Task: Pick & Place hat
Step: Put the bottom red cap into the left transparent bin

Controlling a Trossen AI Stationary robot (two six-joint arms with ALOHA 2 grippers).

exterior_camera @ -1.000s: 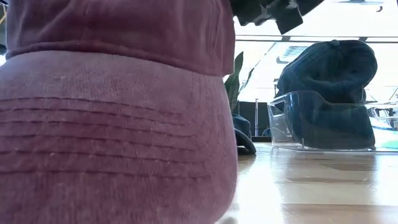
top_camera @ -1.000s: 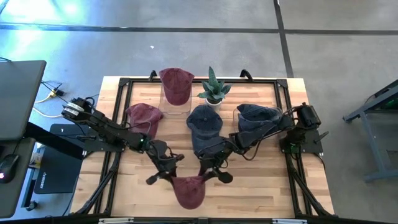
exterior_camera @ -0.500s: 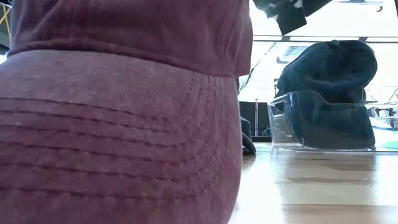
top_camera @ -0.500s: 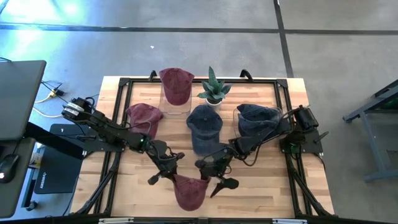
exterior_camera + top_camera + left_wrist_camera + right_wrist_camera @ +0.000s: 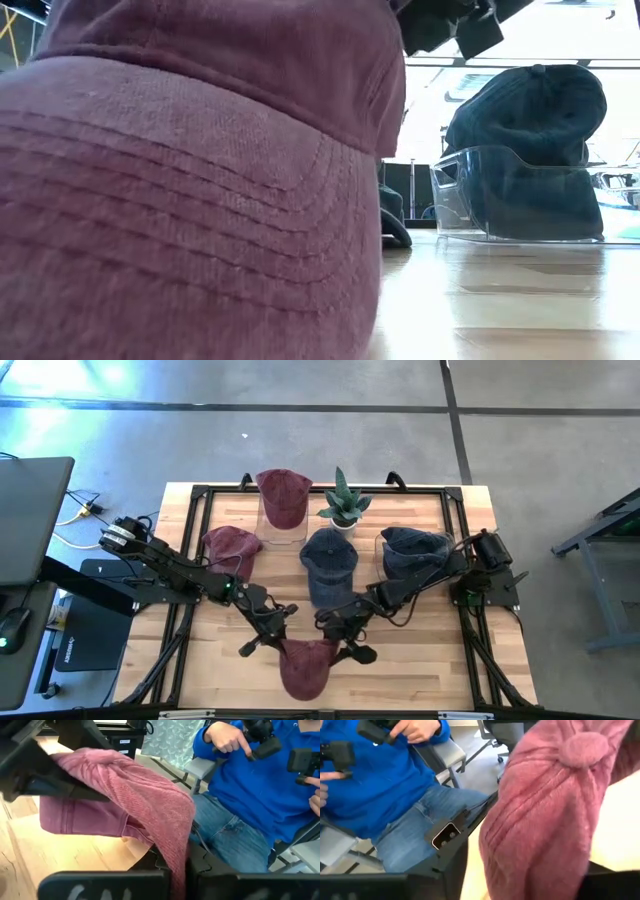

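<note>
A maroon cap point(image 5: 305, 668) sits at the table's near edge, between my two grippers. In the low view its brim point(image 5: 190, 200) fills the left half of the picture. My left gripper point(image 5: 262, 632) is at the cap's left rear and my right gripper point(image 5: 345, 640) at its right rear; the left is shut on the cap, the right is about half open. The left wrist view shows the cap's cloth point(image 5: 125, 785) draped across the fingers. The right wrist view shows the crown with its top button point(image 5: 584, 745). My left gripper pinches a fold of the cap's rear cloth point(image 5: 177, 862) between its two fingers, slanting down from the table's left. The cloth runs up from the fingers and drapes slack. My right gripper is closing on the crown's cloth point(image 5: 535, 865) below the top button, slanting down from the table's right. The crown end is raised; the brim points to the near edge.
Farther back stand a maroon cap on a clear stand point(image 5: 283, 495), a second maroon cap point(image 5: 232, 545), a navy cap point(image 5: 330, 555), a navy cap in a clear bin point(image 5: 530, 150) and a potted plant point(image 5: 343, 500). A person in blue point(image 5: 250, 785) sits beyond the near edge.
The right gripper has shifted a little at the cap's right rear. In the low view the cap has tipped: its brim now slopes more steeply and fills more of the picture, and its right edge has moved right.
</note>
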